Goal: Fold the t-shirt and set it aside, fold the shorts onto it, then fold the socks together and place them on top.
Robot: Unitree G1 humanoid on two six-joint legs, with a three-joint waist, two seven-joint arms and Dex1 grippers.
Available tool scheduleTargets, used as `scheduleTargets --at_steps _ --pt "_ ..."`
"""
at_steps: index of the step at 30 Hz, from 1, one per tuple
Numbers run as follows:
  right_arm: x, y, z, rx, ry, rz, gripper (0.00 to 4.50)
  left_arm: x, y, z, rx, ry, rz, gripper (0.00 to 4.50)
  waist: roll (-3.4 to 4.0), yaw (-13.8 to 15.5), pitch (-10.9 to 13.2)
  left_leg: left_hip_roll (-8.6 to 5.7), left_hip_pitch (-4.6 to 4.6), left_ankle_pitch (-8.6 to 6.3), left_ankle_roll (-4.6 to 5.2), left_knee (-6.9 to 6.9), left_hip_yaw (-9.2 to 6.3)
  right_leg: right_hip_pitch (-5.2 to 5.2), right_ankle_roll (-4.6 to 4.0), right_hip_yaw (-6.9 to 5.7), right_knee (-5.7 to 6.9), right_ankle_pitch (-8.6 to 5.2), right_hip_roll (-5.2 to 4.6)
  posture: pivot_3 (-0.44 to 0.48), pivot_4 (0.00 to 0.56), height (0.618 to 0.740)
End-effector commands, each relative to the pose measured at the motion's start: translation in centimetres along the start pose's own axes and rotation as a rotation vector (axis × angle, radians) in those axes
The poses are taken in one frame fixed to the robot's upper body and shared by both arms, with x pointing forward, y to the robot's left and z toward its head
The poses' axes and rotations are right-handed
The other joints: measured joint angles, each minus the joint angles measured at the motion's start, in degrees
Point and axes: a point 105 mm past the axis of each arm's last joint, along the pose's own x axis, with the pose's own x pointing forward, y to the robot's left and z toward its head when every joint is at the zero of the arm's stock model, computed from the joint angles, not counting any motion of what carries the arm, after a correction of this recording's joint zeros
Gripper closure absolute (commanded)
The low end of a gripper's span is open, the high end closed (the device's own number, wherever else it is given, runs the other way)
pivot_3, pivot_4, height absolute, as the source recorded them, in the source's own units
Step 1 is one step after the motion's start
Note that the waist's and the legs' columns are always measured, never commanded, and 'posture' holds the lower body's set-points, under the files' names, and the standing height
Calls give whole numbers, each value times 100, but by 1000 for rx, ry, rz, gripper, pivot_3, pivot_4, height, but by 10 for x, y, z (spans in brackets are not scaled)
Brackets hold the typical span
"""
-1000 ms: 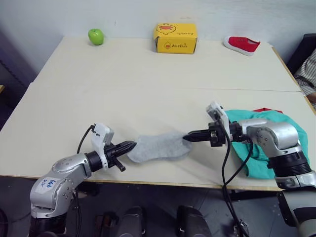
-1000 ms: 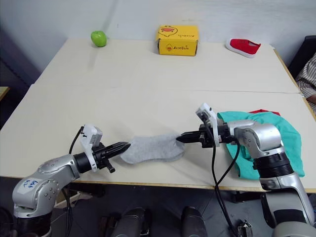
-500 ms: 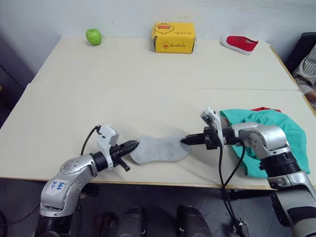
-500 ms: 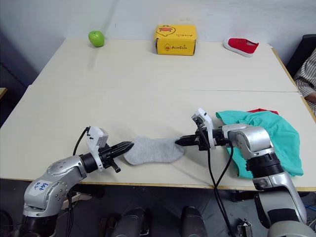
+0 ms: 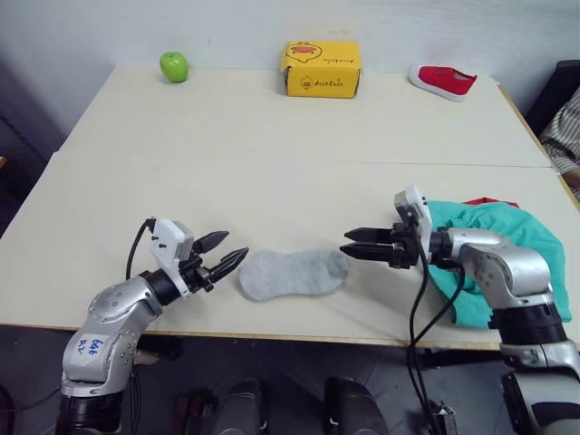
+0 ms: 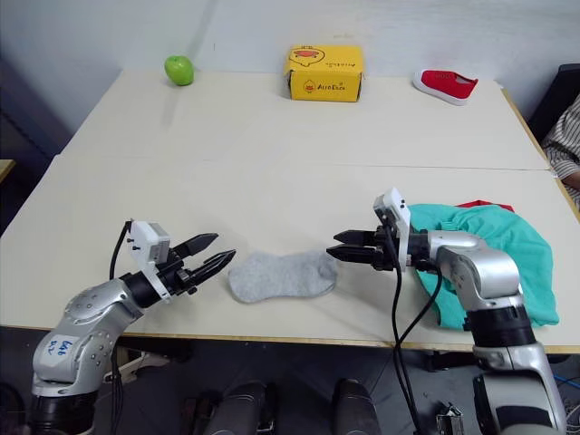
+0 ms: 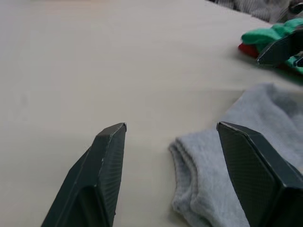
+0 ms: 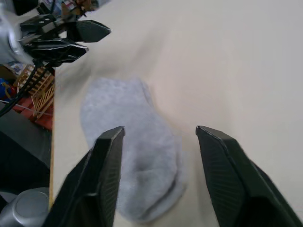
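The grey socks (image 5: 292, 273) lie flat as one stack near the table's front edge, between my two grippers. My left gripper (image 5: 223, 252) is open just left of the socks, apart from them. Just right of them, my right gripper (image 5: 352, 242) is also open and holds nothing. The teal shorts (image 5: 507, 246) lie bunched at the right side, under my right forearm. A strip of the red t-shirt (image 5: 490, 201) peeks out from beneath the shorts at their far edge. The socks (image 7: 246, 156) also show in the left wrist view, and the socks (image 8: 128, 142) in the right wrist view.
At the table's far edge stand a green apple (image 5: 174, 65), a yellow box (image 5: 321, 69) and a small red shoe (image 5: 442, 81). A person's striped sleeve (image 5: 564, 136) shows at the right edge. A seam (image 5: 272, 163) crosses the tabletop.
Both grippers let go of the socks' ends, opened and drew back a little to either side. The socks now lie flat on the table.
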Motion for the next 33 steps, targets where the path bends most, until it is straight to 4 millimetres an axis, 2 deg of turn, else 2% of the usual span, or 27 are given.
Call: scheduleTargets --at_steps 1,4,6,9,12,14,18,21,22,24,26,29,31,33 --pt "24 25 8 -69 -108 46 3452 16 -20 0 63 9 -155 2809 0 -8 0 1 1 0 0 0 1 0 0 1 2 0 0 0 150 740" --pt "51 37 -10 -132 -116 3 4483 35 -27 -6 77 15 -200 3793 1 -6 -1 2 5 2 -4 -2 3 -2 0 1 10 0 2 0 150 740" --pt "61 41 -27 -164 -95 -36 4500 45 -28 -15 78 50 -197 4412 1 -7 -1 1 4 2 -5 -1 5 -4 0 2 11 0 3 0 150 740" --pt "65 27 -52 -303 -43 -194 4500 56 -21 -46 123 171 -145 4461 1 -3 -1 -4 4 2 -2 1 9 -5 0 5 14 0 0 0 150 740" --pt "53 16 -67 -385 -8 -292 4500 59 -18 -69 159 289 -118 4461 -2 15 -3 -9 5 2 0 0 12 -5 1 7 13 0 0 0 150 740" --pt "42 8 -69 -389 -11 -354 4500 59 -17 -74 154 310 -104 4461 -1 5 -6 -9 14 2 2 1 10 2 1 11 15 0 -2 0 150 740" --pt "3 -6 -70 -333 -19 -500 4500 58 -20 -76 154 303 -131 4461 -4 23 -12 -2 26 5 2 1 8 11 3 11 6 2 -3 0 150 740" --pt "-6 6 -60 -207 -126 -478 4500 58 -22 -75 168 289 -157 4461 -3 19 -17 1 29 3 1 0 8 12 2 15 2 2 -3 0 150 740" --pt "-9 10 -58 -107 -163 -474 4500 59 -22 -73 170 275 -167 4461 0 16 -19 4 29 3 0 -1 8 12 2 15 1 1 -2 0 150 740" --pt "-13 19 -51 80 -225 -469 4128 62 -22 -69 176 249 -190 4500 8 16 -23 8 30 2 -1 -4 8 10 0 16 1 1 -2 0 150 740" --pt "-17 21 -57 257 -221 -518 3639 65 -21 -67 184 237 -203 4500 9 24 -24 11 30 1 1 -5 7 9 -4 18 1 0 -5 0 150 740" --pt "-19 22 -64 416 -205 -558 2629 67 -20 -66 189 232 -212 4500 10 51 -25 13 30 -9 10 -5 5 9 -17 20 -10 7 -15 0 150 740" --pt "-15 28 -78 587 -185 -556 1862 69 -21 -64 201 217 -221 4500 12 78 -26 17 29 -29 19 -5 5 8 -26 22 -18 12 -26 0 150 740" --pt "-11 32 -84 686 -171 -549 1159 71 -19 -59 216 198 -217 4500 18 90 -34 21 27 -27 22 -9 5 5 -28 21 -21 12 -30 0 150 740"
